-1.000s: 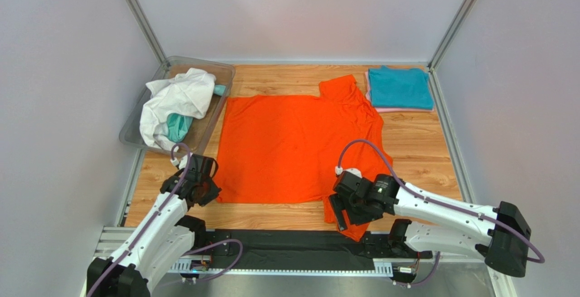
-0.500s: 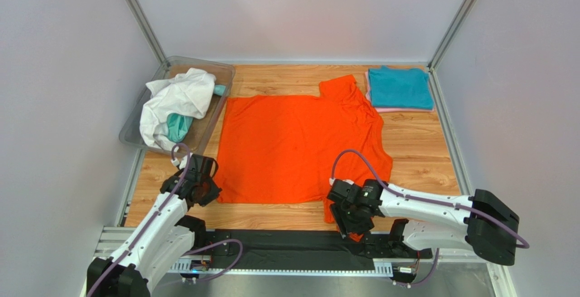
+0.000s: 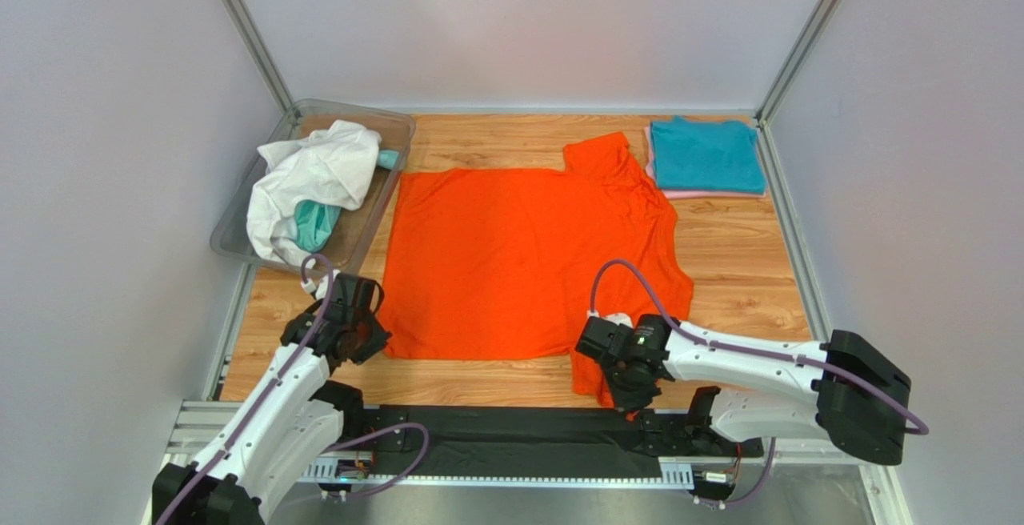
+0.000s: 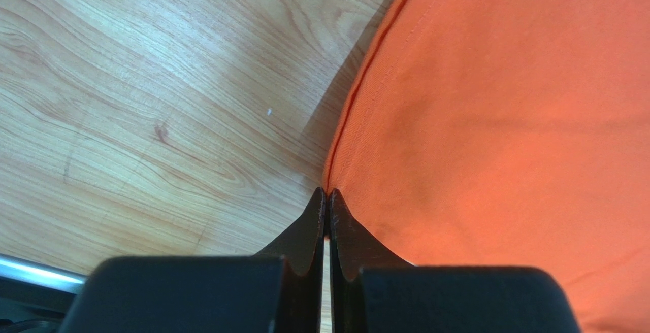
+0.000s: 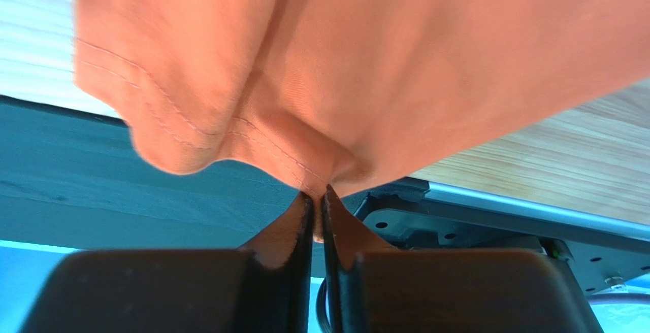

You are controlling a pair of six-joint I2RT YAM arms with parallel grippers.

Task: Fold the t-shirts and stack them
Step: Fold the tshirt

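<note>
The orange t-shirt [image 3: 517, 255] lies spread flat across the middle of the desk [image 3: 751, 279], its near right corner drooping over the front edge, and both of your grips are on its near side. Your left fingers [image 4: 307, 230] are pressed tight together right on the near left hem. That bite looks very shallow, little more than the stitched edge. Your right fingers [image 5: 296, 228] are pinched on a bunched fold of the drooping corner, with a loose lobe of cloth sagging beside them. The step in hand looks like lifting the near edge to fold it away from you. Raise both arms together and level, so the hem is taut between them and no wrinkle gets carried into the fold. Go slowly on the left, since so thin a bite may slip out. On the right, clear the desk's front edge before you travel, or the hanging cloth could drag. Lay the edge down short of the folded teal t-shirt [image 3: 706, 155] at the far right, and well clear of the bin [image 3: 403, 131] holding the white t-shirt [image 3: 315, 169].
</note>
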